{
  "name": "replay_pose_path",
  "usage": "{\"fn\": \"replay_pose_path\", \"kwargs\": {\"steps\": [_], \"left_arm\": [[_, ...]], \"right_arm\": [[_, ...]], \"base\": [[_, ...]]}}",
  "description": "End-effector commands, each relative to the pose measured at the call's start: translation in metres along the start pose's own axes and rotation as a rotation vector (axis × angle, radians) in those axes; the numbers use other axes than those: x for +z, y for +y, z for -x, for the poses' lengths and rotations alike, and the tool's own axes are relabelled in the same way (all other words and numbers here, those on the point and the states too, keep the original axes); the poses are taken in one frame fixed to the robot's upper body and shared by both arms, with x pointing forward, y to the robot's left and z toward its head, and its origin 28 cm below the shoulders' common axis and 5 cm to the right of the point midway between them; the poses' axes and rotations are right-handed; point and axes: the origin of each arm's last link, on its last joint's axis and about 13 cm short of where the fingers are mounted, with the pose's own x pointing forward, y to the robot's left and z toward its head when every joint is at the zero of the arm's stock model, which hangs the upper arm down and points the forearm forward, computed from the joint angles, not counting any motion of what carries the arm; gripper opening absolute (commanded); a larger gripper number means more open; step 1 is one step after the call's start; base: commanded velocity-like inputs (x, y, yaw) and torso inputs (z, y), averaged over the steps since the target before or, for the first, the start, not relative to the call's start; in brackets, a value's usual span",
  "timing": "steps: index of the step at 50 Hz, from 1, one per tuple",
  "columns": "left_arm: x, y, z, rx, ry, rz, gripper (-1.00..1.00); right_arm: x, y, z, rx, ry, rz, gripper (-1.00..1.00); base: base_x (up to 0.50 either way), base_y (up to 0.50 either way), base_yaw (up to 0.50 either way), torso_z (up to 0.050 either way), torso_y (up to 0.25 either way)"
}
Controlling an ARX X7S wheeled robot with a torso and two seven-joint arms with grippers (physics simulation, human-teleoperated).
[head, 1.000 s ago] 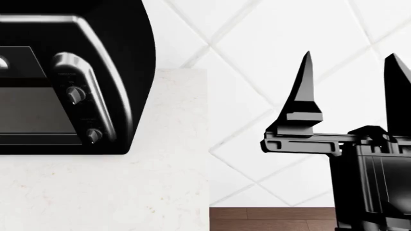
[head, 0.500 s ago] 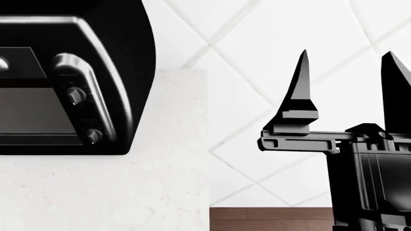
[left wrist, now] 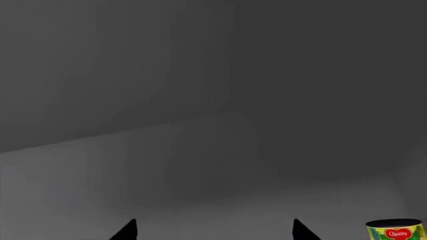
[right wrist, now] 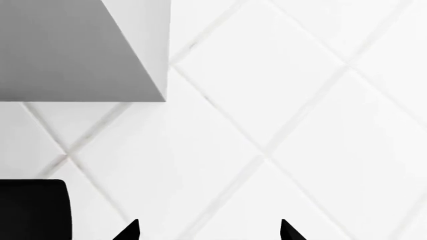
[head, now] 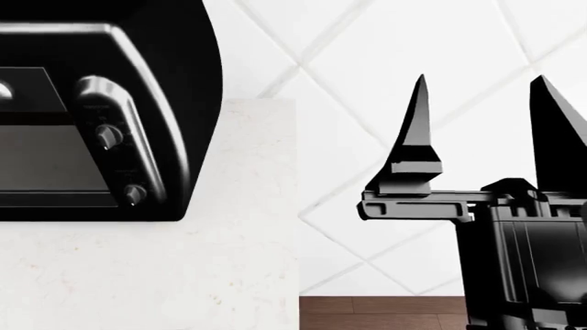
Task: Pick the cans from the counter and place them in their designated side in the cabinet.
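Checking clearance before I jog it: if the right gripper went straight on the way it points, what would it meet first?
Probably the tiled wall: the open right gripper faces it with nothing between, though depth is unclear.

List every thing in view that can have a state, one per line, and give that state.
Right gripper: open, empty, black fingers pointing up before the white diagonal-tiled wall.
Left gripper: open, empty; only its fingertips show, in a dim grey space.
Green-and-yellow labelled can with a red logo: upright, free of the left gripper, beside it.
Black toaster oven with silver knobs: door state cannot be told; it stands on the white speckled counter.
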Motion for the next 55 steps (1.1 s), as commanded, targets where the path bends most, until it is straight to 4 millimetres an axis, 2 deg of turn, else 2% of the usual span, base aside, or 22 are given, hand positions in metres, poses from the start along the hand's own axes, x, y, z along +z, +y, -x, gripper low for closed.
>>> {"fn": "replay_pose_path", "kwargs": {"steps": [1, 4, 5, 7, 12, 26, 38, 44, 55], "left_arm": [[-0.089, 0.011, 0.012, 0.043, 0.369, 0.089, 1.00], [-0.082, 0.009, 0.015, 0.023, 0.348, 0.084, 1.00], [-0.075, 0.011, 0.024, 0.011, 0.348, 0.092, 1.00], [-0.042, -0.001, 0.038, -0.066, 0.222, 0.050, 1.00], [-0.024, -0.004, 0.055, -0.089, 0.161, 0.013, 1.00], [-0.002, -0.011, 0.085, -0.110, 0.056, -0.044, 1.00], [0.009, -0.021, 0.121, -0.161, -0.034, -0.075, 1.00], [0.015, -0.029, 0.152, -0.209, -0.100, -0.069, 1.00], [0.006, -0.050, 0.222, -0.338, -0.180, -0.012, 1.00]], "right_arm": [[0.001, 0.002, 0.001, 0.019, 0.001, -0.010, 1.00], [0.000, 0.002, 0.002, 0.024, 0.004, -0.010, 1.00], [0.000, 0.003, 0.002, 0.028, 0.003, -0.012, 1.00], [0.000, 0.003, 0.003, 0.035, 0.003, -0.014, 1.00], [0.000, 0.004, 0.003, 0.040, 0.004, -0.016, 1.00], [0.000, 0.007, 0.004, 0.060, 0.013, -0.020, 1.00], [-0.002, 0.007, 0.006, 0.065, 0.016, -0.024, 1.00], [-0.002, 0.007, 0.006, 0.064, 0.016, -0.025, 1.00], [-0.003, 0.007, 0.008, 0.068, 0.019, -0.031, 1.00]], "base": [[0.00, 0.00, 0.00, 0.000, 0.000], [0.00, 0.00, 0.00, -0.004, 0.000], [0.00, 0.00, 0.00, -0.011, 0.000], [0.00, 0.00, 0.00, 0.000, 0.000], [0.00, 0.00, 0.00, -0.004, 0.000], [0.00, 0.00, 0.00, -0.005, 0.000], [0.00, 0.00, 0.00, 0.000, 0.000], [0.00, 0.00, 0.00, 0.000, 0.000], [0.00, 0.00, 0.00, 0.000, 0.000]]}}
